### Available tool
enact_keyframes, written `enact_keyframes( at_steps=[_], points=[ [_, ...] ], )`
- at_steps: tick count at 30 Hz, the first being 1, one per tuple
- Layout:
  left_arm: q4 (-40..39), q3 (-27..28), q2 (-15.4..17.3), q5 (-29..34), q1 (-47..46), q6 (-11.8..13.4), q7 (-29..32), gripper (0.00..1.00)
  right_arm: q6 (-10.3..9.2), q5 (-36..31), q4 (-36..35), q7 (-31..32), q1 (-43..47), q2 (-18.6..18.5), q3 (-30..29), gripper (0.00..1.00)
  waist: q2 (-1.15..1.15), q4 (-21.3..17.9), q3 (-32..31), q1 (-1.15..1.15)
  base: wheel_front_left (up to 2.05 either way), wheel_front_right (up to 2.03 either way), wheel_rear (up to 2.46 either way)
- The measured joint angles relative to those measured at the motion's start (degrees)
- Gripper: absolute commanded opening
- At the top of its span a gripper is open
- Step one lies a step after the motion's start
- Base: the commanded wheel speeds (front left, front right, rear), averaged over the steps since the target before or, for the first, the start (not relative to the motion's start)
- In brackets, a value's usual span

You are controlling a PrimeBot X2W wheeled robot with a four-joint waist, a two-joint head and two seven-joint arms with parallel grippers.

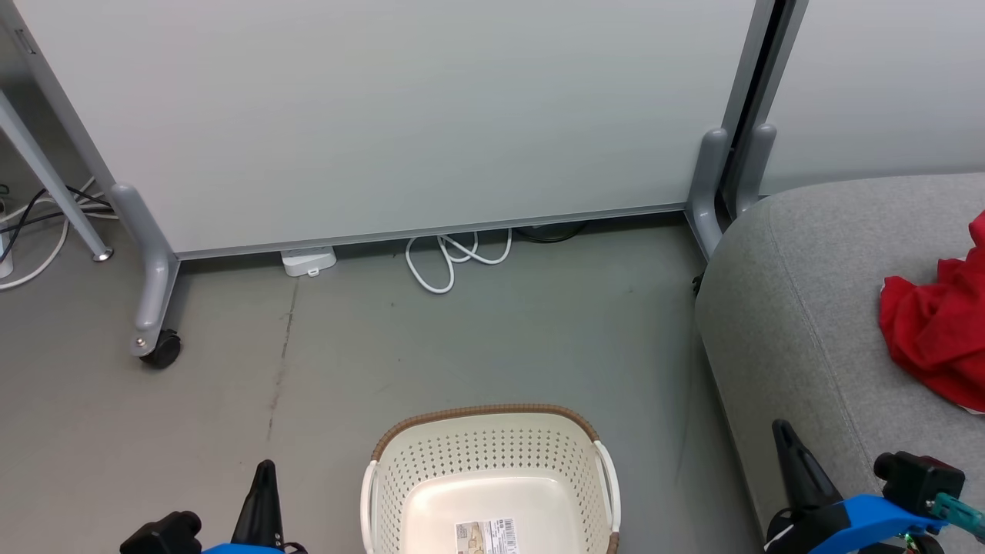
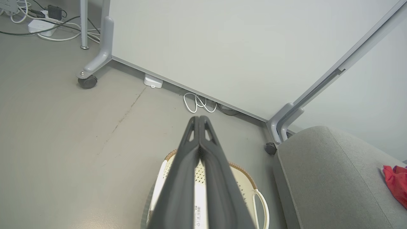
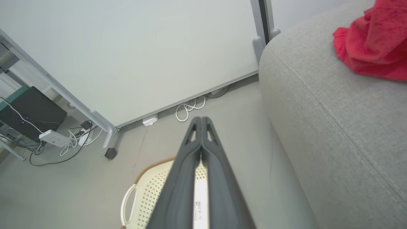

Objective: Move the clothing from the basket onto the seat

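The cream basket (image 1: 492,454) with its brown rim stands on the floor at the bottom middle of the head view, holding nothing but a label sticker (image 1: 485,536). Red clothing (image 1: 935,323) lies bunched on the grey seat (image 1: 800,323) at the right. My left gripper (image 1: 265,471) is shut at the lower left, beside the basket. My right gripper (image 1: 783,432) is shut at the lower right, over the seat's front edge. In each wrist view the fingers meet at the tips, left gripper (image 2: 199,119) and right gripper (image 3: 200,119), above the basket (image 2: 244,184) (image 3: 149,187). The clothing (image 3: 372,44) (image 2: 396,183) rests on the seat (image 3: 334,127) (image 2: 327,178).
A white partition panel (image 1: 385,115) on grey wheeled feet (image 1: 158,338) stands behind the basket. White cables (image 1: 454,258) and a small white box (image 1: 308,260) lie at its base. More cables and a power strip (image 3: 54,137) lie at the far left. Grey floor (image 1: 231,431) surrounds the basket.
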Motion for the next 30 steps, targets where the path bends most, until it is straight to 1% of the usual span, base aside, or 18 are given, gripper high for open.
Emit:
enact_keyframes(
  at_steps=[15,30],
  points=[
    [-1.8,1.5,0.0,-12.8,-1.5,-0.1,3.3,0.00,0.00,14.1,-0.4,2.0,-0.7,0.0,-0.7,0.00,0.00,-0.6,0.0,0.00,0.00,0.00,0.00],
    [-3.5,2.8,0.0,-23.7,-3.0,-0.3,6.3,0.00,0.00,25.9,-0.8,3.5,-2.0,0.0,-1.3,0.00,0.00,-1.3,0.1,0.00,0.00,0.00,0.00]
  ],
)
